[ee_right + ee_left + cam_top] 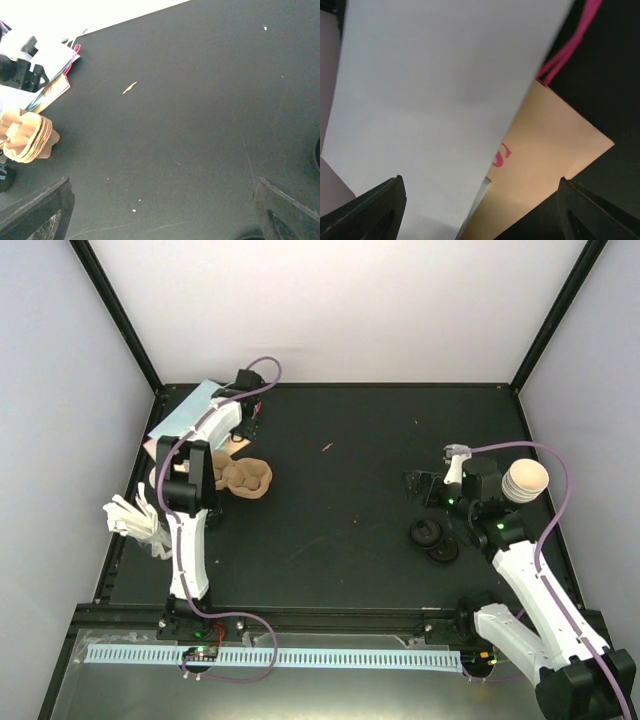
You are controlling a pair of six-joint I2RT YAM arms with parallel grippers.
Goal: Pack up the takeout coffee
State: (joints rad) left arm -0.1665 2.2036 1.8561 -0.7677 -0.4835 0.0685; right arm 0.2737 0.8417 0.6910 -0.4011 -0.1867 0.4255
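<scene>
The left arm is stretched toward the table's far left corner, with the left gripper [481,182] held over a flat, smooth pale blue paper bag [445,100]. Its fingers are spread wide on either side of the sheet, and no pinch is seen. A tan paper bag [550,150] with pink cord handles and a pink letter is partly covered by the blue one. The right arm is bent at the right side, with the right gripper [162,182] spread above the matte black tabletop [200,100]. Nested moulded-pulp cup carriers [247,478] are set near the bags. Cream paper cups [525,480], nested together, and round black lids [432,537] are placed beside the right arm.
</scene>
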